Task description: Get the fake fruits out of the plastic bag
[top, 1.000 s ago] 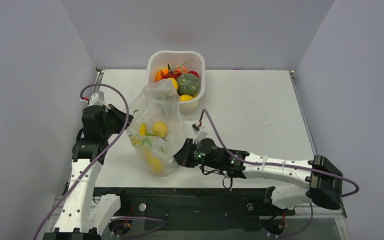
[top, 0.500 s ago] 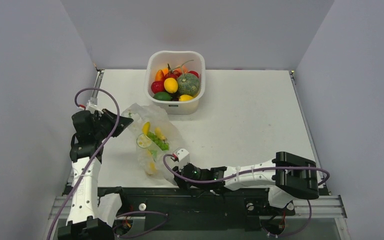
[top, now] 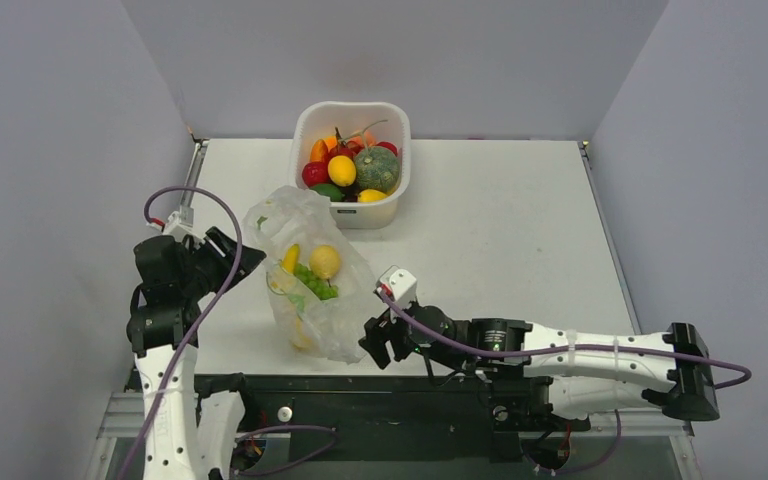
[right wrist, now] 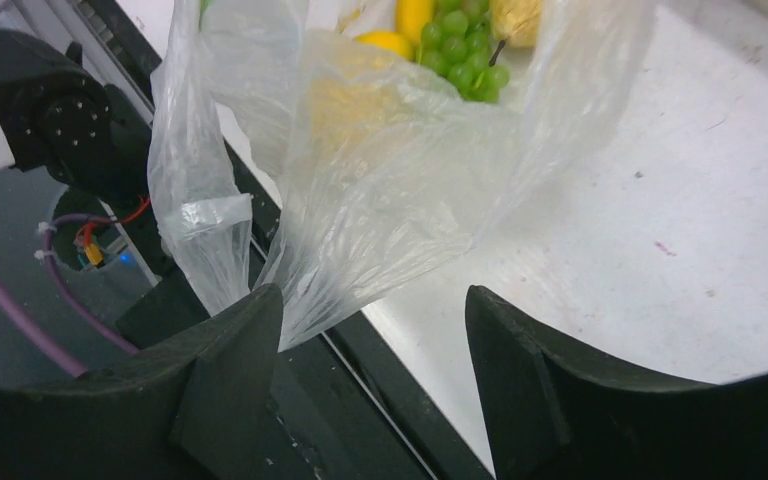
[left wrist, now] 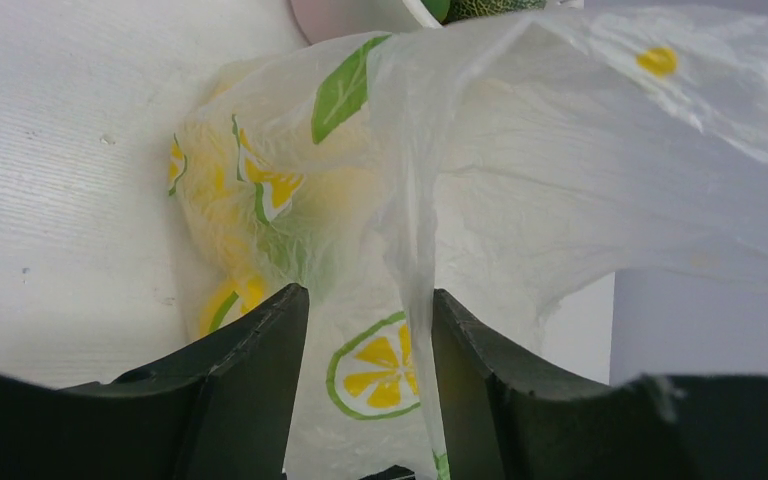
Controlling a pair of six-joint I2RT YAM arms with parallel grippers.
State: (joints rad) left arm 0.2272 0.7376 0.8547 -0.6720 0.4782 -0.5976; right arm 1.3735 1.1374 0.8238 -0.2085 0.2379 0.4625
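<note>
The fake fruits [top: 312,272] sit inside the plastic bag [top: 345,320] on the table [top: 500,230]. The left hand [left wrist: 368,295] and right hand [right wrist: 370,295] are both apart, each near the bag. Next, probably: pinch and tip it.

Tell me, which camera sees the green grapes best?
The right wrist view: the grapes show close, each one distinct. The top view shows them small inside the plastic bag; the left wrist view shows none.
</note>
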